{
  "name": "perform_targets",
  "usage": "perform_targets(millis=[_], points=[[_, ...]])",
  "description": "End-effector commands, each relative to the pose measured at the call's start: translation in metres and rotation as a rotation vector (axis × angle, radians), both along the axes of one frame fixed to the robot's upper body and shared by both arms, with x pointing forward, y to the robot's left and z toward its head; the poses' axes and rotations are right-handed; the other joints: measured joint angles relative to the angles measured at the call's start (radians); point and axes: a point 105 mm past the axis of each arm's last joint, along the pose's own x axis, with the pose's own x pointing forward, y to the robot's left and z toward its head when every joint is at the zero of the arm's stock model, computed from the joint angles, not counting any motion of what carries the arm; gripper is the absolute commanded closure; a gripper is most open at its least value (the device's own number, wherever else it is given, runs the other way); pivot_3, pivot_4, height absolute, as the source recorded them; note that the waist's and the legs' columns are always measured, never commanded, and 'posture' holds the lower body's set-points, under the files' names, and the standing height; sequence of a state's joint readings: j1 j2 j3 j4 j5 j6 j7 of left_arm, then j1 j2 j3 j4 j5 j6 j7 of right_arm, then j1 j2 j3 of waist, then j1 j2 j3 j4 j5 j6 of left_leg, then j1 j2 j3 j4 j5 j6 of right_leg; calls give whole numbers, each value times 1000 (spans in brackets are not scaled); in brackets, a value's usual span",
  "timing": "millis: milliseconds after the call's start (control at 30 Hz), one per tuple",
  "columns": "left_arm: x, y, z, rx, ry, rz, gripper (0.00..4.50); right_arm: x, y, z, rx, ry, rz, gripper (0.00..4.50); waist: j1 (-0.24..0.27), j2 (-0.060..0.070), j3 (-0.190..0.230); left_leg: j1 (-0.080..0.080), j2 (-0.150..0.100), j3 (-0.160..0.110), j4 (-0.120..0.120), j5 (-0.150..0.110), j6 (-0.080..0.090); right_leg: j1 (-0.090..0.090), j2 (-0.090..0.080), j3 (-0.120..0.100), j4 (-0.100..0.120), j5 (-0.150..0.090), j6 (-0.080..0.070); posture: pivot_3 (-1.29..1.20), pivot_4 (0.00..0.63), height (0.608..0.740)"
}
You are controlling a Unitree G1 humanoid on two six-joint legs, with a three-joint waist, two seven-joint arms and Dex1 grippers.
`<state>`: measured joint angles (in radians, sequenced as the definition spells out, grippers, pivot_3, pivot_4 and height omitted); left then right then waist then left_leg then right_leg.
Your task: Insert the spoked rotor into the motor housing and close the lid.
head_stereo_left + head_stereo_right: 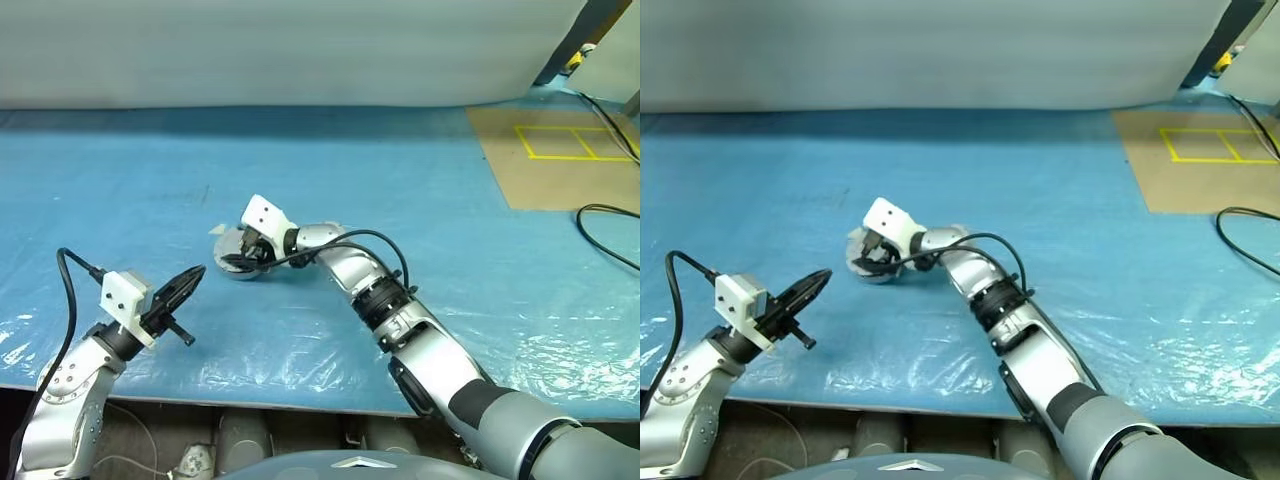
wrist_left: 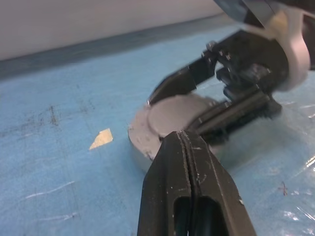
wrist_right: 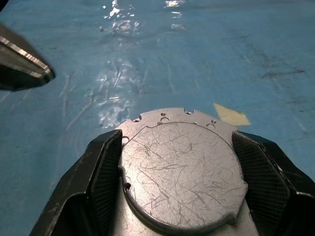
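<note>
A round silver stack lies on the blue table sheet. A scratched silver disc that I take for the lid (image 3: 182,167) sits on a wider silver plate (image 3: 172,114) with small holes, likely the motor housing. No windings show, and the spoked rotor is hidden. My right gripper (image 3: 176,142) reaches in from the right, and its pads (image 3: 110,172) press the disc's two opposite edges. My left gripper (image 1: 195,275) hovers to the stack's left, pointing at it, shut and holding nothing. In the left wrist view its tips (image 2: 181,135) stand just short of the disc (image 2: 172,110).
A small yellow scrap (image 1: 217,229) lies on the sheet just behind the stack. A tan board with a yellow taped square (image 1: 560,150) and a black cable (image 1: 605,225) are at the far right. The table's front edge (image 1: 300,405) runs close to me.
</note>
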<state>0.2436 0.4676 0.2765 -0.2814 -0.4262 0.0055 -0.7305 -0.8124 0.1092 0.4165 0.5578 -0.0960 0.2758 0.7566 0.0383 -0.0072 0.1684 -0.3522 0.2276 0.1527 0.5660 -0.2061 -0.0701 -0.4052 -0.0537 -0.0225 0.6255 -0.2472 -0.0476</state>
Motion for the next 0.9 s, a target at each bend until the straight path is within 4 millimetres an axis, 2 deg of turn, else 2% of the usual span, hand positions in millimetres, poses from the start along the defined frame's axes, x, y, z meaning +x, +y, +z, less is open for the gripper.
perform_targets(millis=[33,133,233,367,467,667,900], points=[[0,1,4,7,-22,7,4500,-6,2,-1,-14,-11,2,1332,0,0,0,0,0,0,0,0,0,0,0,0,0,0,0,0,150,740],[2,1,5,6,-24,5,4500,-9,-4,-11,-27,8,-4,1332,0,0,0,1,0,0,0,0,0,1,0,0,0,0,0,0,150,740],[3,1,5,6,-26,6,4500,-3,-9,-7,-1,4,-27,1332,0,0,0,2,-1,0,0,0,0,1,0,0,0,0,0,0,150,740],[5,0,4,4,-24,2,4500,7,-10,28,99,-106,19,1332,3,0,0,1,-1,0,1,0,0,1,-1,0,0,0,-1,0,150,740],[6,-1,4,2,-25,0,4500,17,-13,34,90,-110,21,1332,2,0,0,1,-1,0,2,0,0,1,-1,0,0,0,-1,0,150,740],[7,0,3,2,-27,3,4500,24,-12,28,71,-82,25,1332,-1,0,0,1,0,0,2,0,0,1,-1,0,1,0,-1,0,150,740],[4,1,0,2,-20,9,4500,21,-6,15,85,-20,5,1332,0,0,0,-1,0,0,2,0,0,0,-1,0,1,0,-1,0,150,740]])
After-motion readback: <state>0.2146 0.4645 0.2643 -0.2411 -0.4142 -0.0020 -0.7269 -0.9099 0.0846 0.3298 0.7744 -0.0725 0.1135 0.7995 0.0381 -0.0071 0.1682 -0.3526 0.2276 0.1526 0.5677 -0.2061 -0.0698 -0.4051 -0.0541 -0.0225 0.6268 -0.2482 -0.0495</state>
